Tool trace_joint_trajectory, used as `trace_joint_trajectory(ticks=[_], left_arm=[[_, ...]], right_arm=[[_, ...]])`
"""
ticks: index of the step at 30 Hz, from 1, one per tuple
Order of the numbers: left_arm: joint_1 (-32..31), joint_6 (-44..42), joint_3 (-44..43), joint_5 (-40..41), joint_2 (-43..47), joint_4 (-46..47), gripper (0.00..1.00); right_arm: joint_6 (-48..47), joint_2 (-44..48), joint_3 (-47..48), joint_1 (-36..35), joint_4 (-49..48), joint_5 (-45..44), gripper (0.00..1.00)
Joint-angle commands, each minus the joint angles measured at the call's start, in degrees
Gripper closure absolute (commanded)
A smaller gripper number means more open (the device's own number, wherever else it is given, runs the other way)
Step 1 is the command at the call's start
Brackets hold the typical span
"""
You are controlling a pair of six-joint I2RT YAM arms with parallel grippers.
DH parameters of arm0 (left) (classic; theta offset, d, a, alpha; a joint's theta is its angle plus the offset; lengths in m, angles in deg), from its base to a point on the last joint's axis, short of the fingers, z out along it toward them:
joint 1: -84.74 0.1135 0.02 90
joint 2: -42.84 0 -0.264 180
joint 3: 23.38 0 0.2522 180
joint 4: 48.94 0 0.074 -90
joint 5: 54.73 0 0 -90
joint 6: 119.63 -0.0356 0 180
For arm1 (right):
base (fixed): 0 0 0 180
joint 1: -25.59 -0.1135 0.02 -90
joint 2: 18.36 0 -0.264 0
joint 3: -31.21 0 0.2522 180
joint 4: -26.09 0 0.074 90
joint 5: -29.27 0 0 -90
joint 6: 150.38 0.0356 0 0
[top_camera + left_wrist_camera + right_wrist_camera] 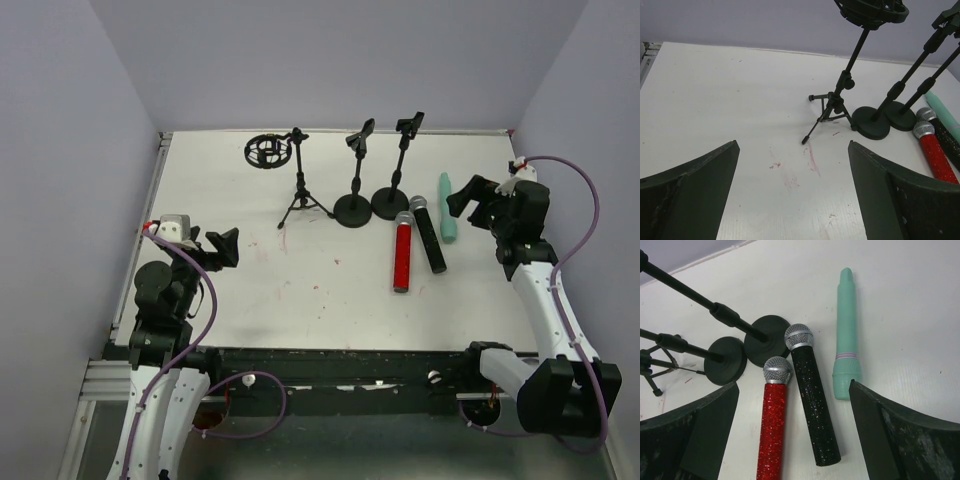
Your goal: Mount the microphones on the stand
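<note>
Three microphones lie side by side on the white table (pixel 330 310), right of centre: a red one (pixel 402 256) and a black one (pixel 429 236), both with silver mesh heads, and a mint-green one (pixel 447 208). Behind them stand two round-base stands (pixel 352 209) (pixel 390 202) with clips on top. My right gripper (pixel 793 383) hovers open above the red microphone (pixel 772 430), black microphone (pixel 812 405) and mint-green microphone (pixel 846 335), touching none. My left gripper (pixel 792 145) is open over bare table at the left, holding nothing.
A tripod stand (pixel 300 192) with a round shock mount (pixel 268 151) stands at the back centre, its legs (pixel 827 112) ahead of my left gripper. Grey walls close off the table at the back and both sides. Faint red marks (pixel 790 172) stain the surface.
</note>
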Motion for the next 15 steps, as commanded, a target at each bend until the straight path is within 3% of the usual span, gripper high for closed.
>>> trace_joint_trajectory(ticks=[1, 15], left_arm=[[0.22, 0.36, 0.26, -1.57, -0.23, 1.03, 0.02], [0.22, 0.53, 0.17, -2.28, -0.41, 0.85, 0.02]], right_arm=[[-1.41, 1.42, 0.41, 0.24, -1.42, 3.9, 0.0], [-7.56, 3.45, -3.2, 0.24, -4.05, 17.01, 0.0]])
